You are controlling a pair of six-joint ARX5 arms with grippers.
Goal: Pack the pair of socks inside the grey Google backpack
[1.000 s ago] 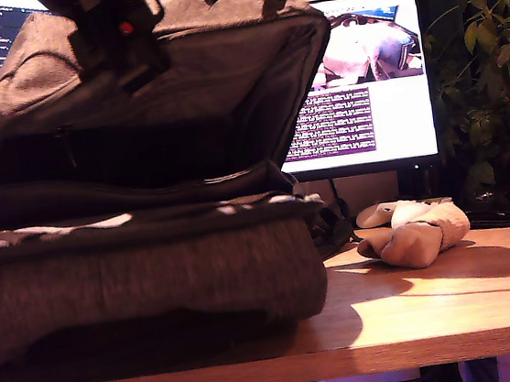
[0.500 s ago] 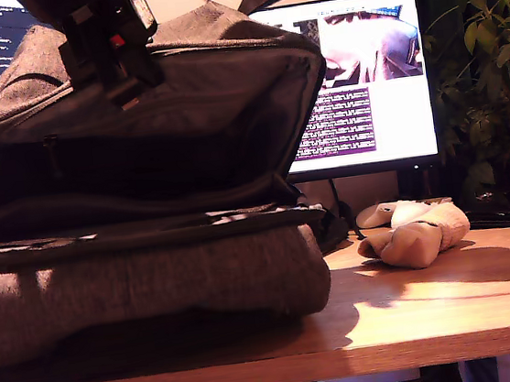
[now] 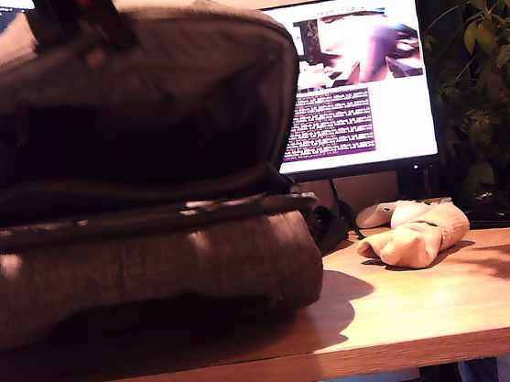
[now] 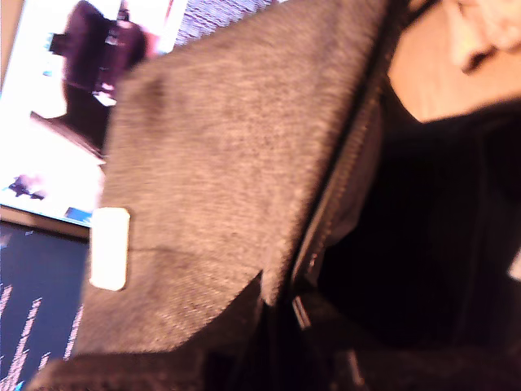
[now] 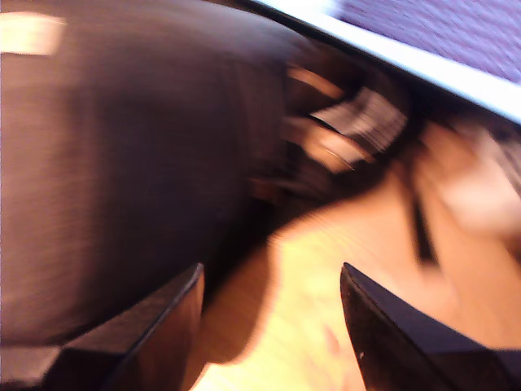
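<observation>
The grey Google backpack (image 3: pixel 153 267) lies on the wooden desk (image 3: pixel 416 311) on the exterior view's left, its flap (image 3: pixel 133 94) raised and showing the dark lining. My first gripper (image 3: pixel 84 26) sits on the flap's top edge, holding it up. Its wrist view shows the grey backpack fabric (image 4: pixel 220 179), a pale patch (image 4: pixel 110 248) and the dark inside (image 4: pixel 407 244), and also the dark jaws. The pair of socks (image 3: pixel 417 237) lies on the desk to the exterior view's right of the bag. My second gripper (image 5: pixel 273 277) is open and empty over the desk beside the backpack (image 5: pixel 106 179), in a blurred picture.
A white mouse (image 3: pixel 378 215) sits just behind the socks. A lit monitor (image 3: pixel 353 78) stands at the back, and a leafy plant (image 3: pixel 490 72) stands at the exterior view's right edge. Bare desk lies in front of the socks.
The flap has been pulled higher and more upright, and the gripper on it rose with it. The other arm has left the top of the exterior view. The socks have not moved.
</observation>
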